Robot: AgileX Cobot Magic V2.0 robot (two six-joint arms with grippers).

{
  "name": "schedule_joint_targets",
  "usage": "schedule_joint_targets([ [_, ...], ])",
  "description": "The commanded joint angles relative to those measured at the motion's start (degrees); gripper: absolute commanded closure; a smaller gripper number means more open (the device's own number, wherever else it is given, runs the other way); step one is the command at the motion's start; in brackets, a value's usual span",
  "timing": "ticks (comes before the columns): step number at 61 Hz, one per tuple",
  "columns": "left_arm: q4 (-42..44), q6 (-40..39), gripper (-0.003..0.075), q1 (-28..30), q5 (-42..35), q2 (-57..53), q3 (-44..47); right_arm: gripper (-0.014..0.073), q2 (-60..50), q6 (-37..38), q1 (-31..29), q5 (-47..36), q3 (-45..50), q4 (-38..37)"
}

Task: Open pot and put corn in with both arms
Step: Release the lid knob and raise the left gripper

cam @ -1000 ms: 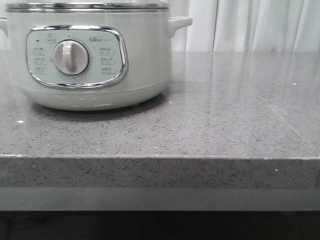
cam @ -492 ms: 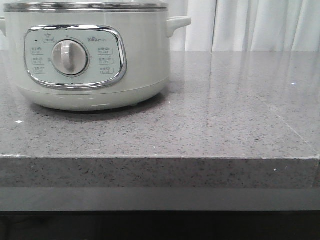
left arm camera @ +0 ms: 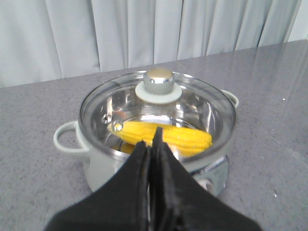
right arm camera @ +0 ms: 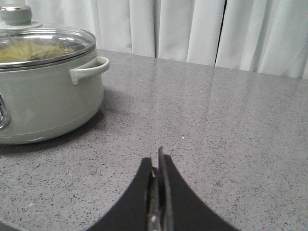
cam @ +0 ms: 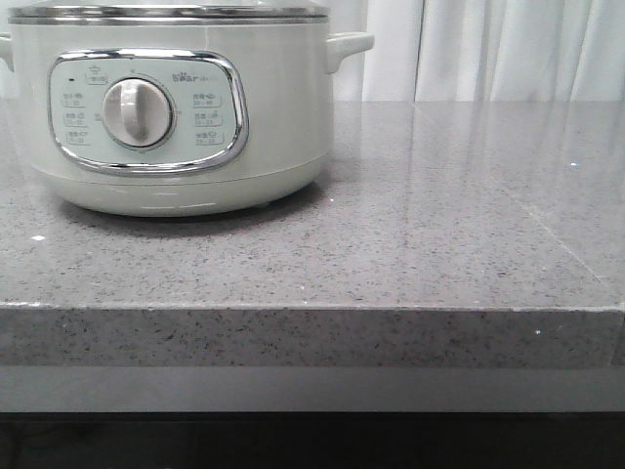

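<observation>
The pale grey-green pot (cam: 273,127) stands at the left of the grey counter, its dial facing me. Its glass lid (left arm camera: 197,101) with a steel knob (left arm camera: 159,83) sits on the rim. The yellow corn (left arm camera: 178,137) lies inside the pot, seen through the glass. My left gripper (left arm camera: 150,144) is held up in front of the pot, shut and empty. My right gripper (right arm camera: 156,156) is shut and empty, low over bare counter to the right of the pot (right arm camera: 48,96). Neither gripper shows in the front view.
The speckled grey counter (cam: 439,225) stretches to the right of the pot and ends in a front edge (cam: 312,308). White curtains (cam: 488,49) hang behind it. The pot's side handle (right arm camera: 89,70) sticks out toward the right arm.
In the front view the pot sits in the same place as a second ago. My left gripper has moved, turned and shut.
</observation>
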Motion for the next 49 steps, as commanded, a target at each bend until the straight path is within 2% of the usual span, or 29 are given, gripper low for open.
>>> schedule_joint_targets([
  [1, -0.8, 0.0, 0.0738, 0.0, -5.3, -7.6, 4.4, 0.0662, 0.3, -0.5, 0.1, -4.6, -1.5, -0.2],
  [12, -0.8, 0.0, 0.0738, 0.0, -5.0, -21.5, 12.5, 0.0662, 0.3, -0.5, 0.1, -4.6, -1.5, -0.2],
  [22, -0.8, 0.0, 0.0738, 0.0, -5.0, -28.4, 15.7, 0.0662, 0.3, -0.5, 0.1, -4.6, -1.5, -0.2],
  [49, -0.8, 0.0, 0.0738, 0.0, -5.0, -29.3, 21.4, 0.0662, 0.3, -0.5, 0.1, -4.6, -1.5, -0.2],
])
